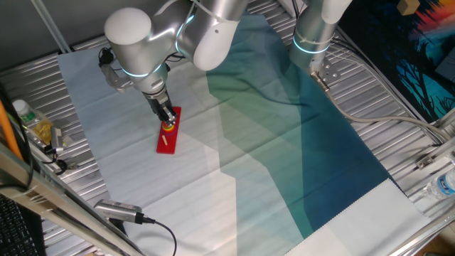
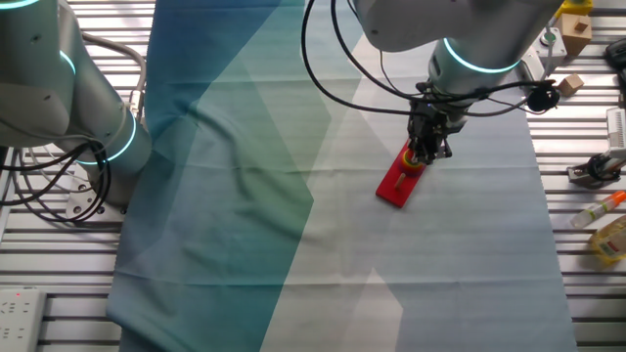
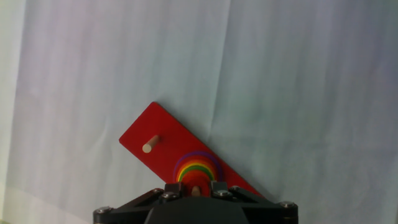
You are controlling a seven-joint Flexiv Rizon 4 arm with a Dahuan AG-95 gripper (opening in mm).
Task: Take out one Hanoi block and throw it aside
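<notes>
The long red base board (image 3: 155,134) lies on the cloth; it also shows in one fixed view (image 1: 168,140) and in the other (image 2: 395,186). One bare wooden peg (image 3: 149,146) stands at its far end. A stack of rainbow rings (image 3: 198,165) sits on the near peg. The Hanoi block (image 3: 194,181), a tiny red disc, is at the stack's centre around the peg. My gripper (image 3: 194,186) is down over the stack, as both fixed views show (image 1: 168,121) (image 2: 423,156). Its jaws stand apart on either side of the red disc. Contact with the disc is hidden.
A second arm (image 1: 316,28) stands at the table's edge. A bottle (image 1: 25,114) and a handheld device (image 1: 117,211) lie on one side. A marker (image 2: 599,209) and wooden blocks (image 2: 572,24) lie on the other side. The cloth (image 1: 284,142) covers the table.
</notes>
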